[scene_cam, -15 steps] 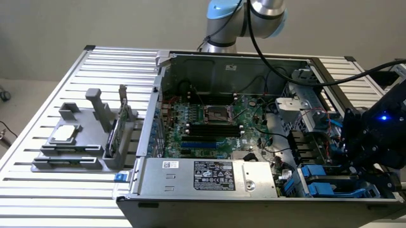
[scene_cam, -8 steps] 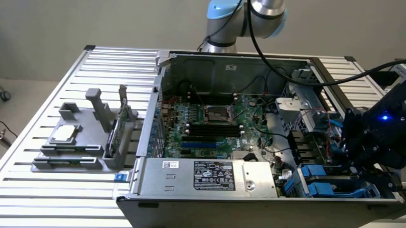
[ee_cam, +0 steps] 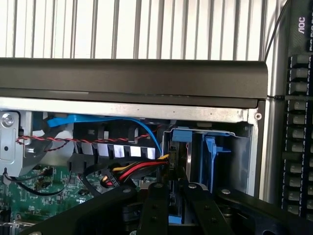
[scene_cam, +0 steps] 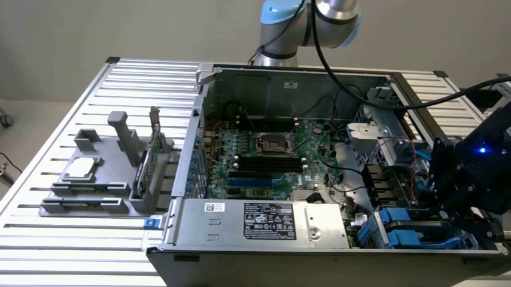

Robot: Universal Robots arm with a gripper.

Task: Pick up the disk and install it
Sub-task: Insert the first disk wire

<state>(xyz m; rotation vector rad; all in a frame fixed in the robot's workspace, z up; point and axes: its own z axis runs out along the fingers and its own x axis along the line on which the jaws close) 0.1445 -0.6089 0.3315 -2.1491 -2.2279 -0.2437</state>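
Even diffuse light, soft shadows, slightly soft focus

Exterior view looks down on the open computer case (scene_cam: 335,179); wrist view looks down from above its drive-bay corner (ee_cam: 205,161).

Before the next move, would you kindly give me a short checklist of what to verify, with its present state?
1. Tool over the drive-bay corner of the open case: ok.
2. Case side open, giving access from above: ok.
3. Tool's hold on the disk: cannot tell.
4. Disk seated in the bay: cannot tell; a blue rail stands upright in the bay just ahead of the tool.
5. Cables away from the tool: not ok; the red, yellow and black bundle runs right up beside it.
6. Thin blue cable away from the bay mouth: not ok; it curves down next to the bay.
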